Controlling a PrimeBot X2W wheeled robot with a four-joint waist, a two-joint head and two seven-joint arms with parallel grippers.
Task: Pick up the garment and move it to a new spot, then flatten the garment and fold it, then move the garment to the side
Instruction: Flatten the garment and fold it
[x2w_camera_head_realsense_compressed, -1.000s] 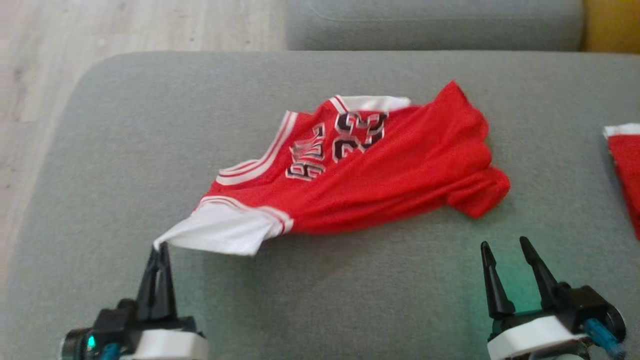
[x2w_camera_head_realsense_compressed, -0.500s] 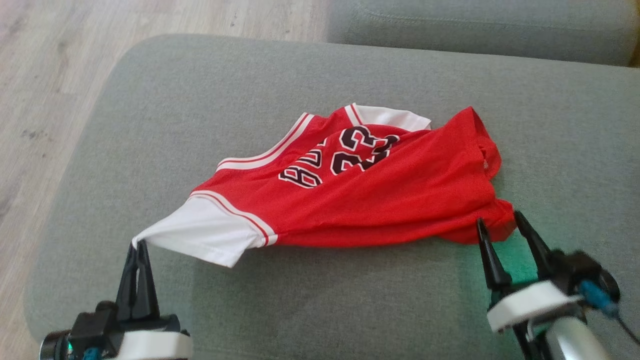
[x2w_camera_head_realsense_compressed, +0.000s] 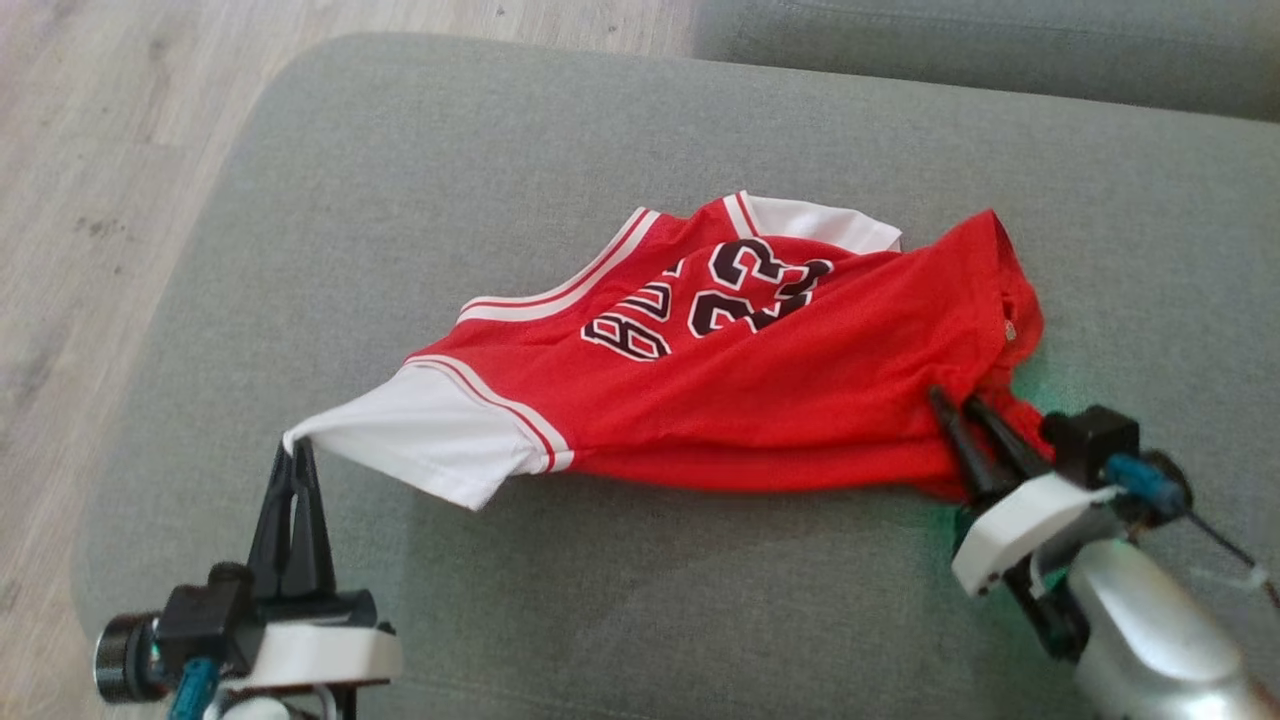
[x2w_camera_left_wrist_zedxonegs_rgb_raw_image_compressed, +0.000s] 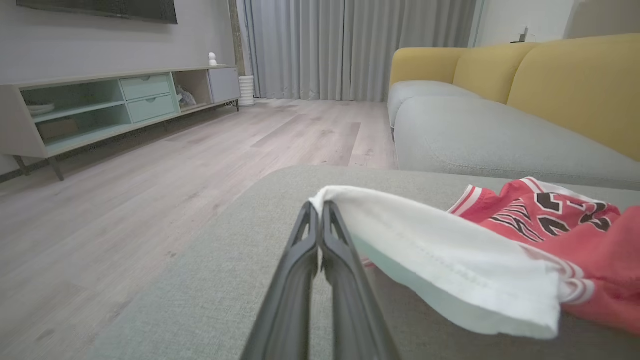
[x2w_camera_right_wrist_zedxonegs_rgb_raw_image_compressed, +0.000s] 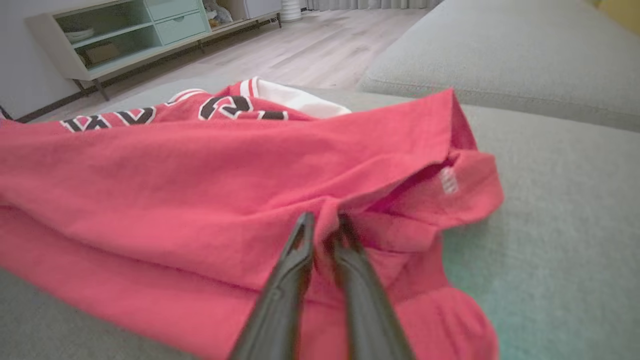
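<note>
Grey sofa cushion (x2w_camera_head_realsense_compressed: 640, 600) is carrying a red jersey (x2w_camera_head_realsense_compressed: 800, 390), crumpled across its middle. Nearest, the left gripper (x2w_camera_head_realsense_compressed: 297, 455) is pinching the white sleeve (x2w_camera_head_realsense_compressed: 420, 440) tip, fingers pressed together, while the right gripper (x2w_camera_head_realsense_compressed: 952, 400) is clamping nearly closed on the jersey's red hem corner. Farther back, black numerals (x2w_camera_head_realsense_compressed: 755, 285) "23" are showing; creasing is obscuring the lettering beside them.

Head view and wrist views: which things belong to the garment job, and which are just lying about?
Job: red jersey; left gripper, shut on its white sleeve; right gripper, closing on its hem; grey cushion beneath.
Lying about: low cabinet; yellow sofa; curtains.
</note>
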